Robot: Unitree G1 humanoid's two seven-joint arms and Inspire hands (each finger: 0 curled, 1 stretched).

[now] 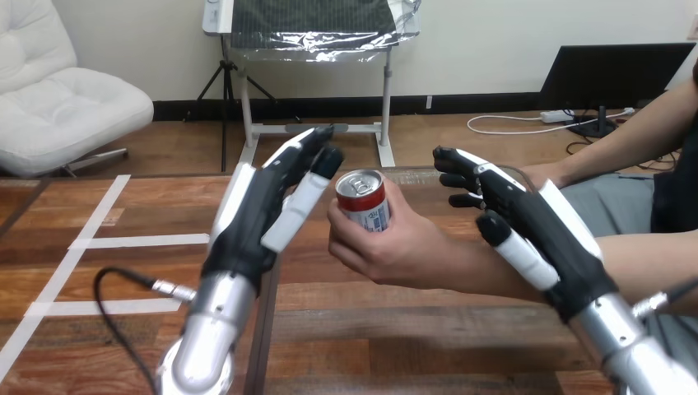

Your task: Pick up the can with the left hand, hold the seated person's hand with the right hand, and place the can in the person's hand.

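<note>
Wooden worktop is lying below; the person's hand is gripping the upright can above it; the left robot hand is hovering just left of the can, fingers straight; the right robot hand is hanging over the person's wrist, fingers loose, gripping nothing.

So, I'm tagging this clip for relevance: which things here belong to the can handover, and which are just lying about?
In the job: can, gripped by the person's hand; left hand, open beside the can; right hand, open at the view's right.
Lying about: white tape strips on the table.
</note>
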